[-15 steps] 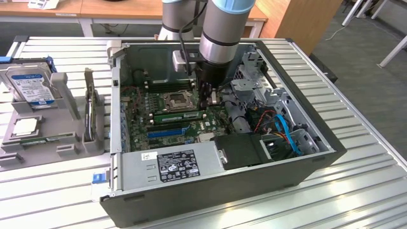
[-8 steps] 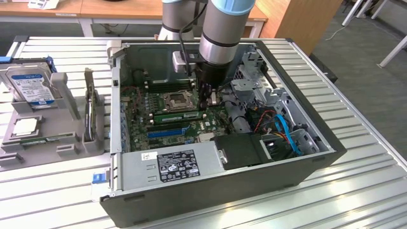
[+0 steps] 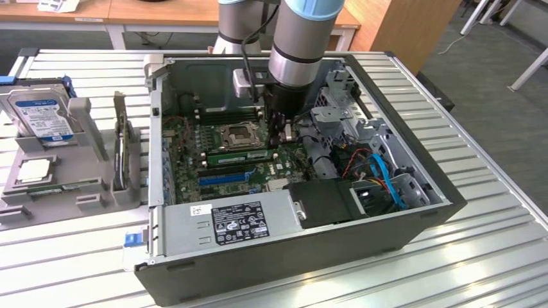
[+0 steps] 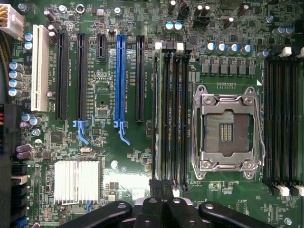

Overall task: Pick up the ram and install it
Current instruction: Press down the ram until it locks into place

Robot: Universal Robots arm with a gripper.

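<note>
Exterior view: the ram [image 3: 240, 156] stands on edge in a slot just beside the processor socket [image 3: 237, 135], with the claw [image 3: 281, 138] at its end. Wrist view: the claw [image 4: 164, 187] is drawn together over the memory slots [image 4: 168, 118] beside that socket. Pickup appears done; full seating is unconfirmed.

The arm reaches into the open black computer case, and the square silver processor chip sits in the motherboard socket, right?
No: the wrist view shows the silver-framed motherboard socket empty. The arm does reach into the open black computer case.
</note>
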